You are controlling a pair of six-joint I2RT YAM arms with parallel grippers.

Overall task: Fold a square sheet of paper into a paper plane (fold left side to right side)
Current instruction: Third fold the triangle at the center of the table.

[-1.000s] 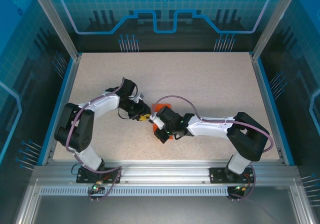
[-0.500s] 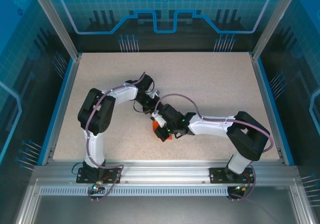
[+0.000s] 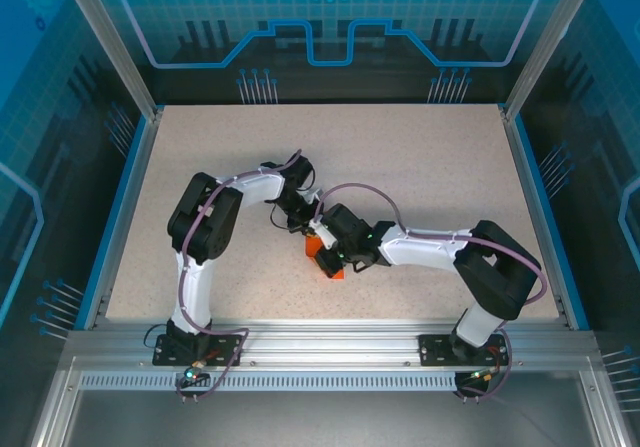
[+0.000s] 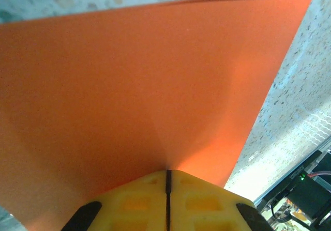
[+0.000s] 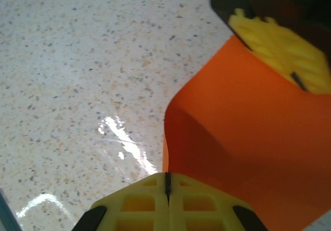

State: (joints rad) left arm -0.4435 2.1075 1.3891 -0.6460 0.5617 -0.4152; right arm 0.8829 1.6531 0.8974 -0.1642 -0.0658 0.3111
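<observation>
Folding the square sheet of paper [image 4: 129, 86] well, with left gripper [image 4: 168, 175] and right gripper [image 5: 166, 176] both clamped on it, means aligning edges before creasing.

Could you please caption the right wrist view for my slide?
The right claw and left claw pinch the curling orange sheet over the speckled table.

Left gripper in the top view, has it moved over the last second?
Yes. The left gripper has shifted slightly right, away from the table's blue left edge, and is now shut on the orange sheet.
</observation>
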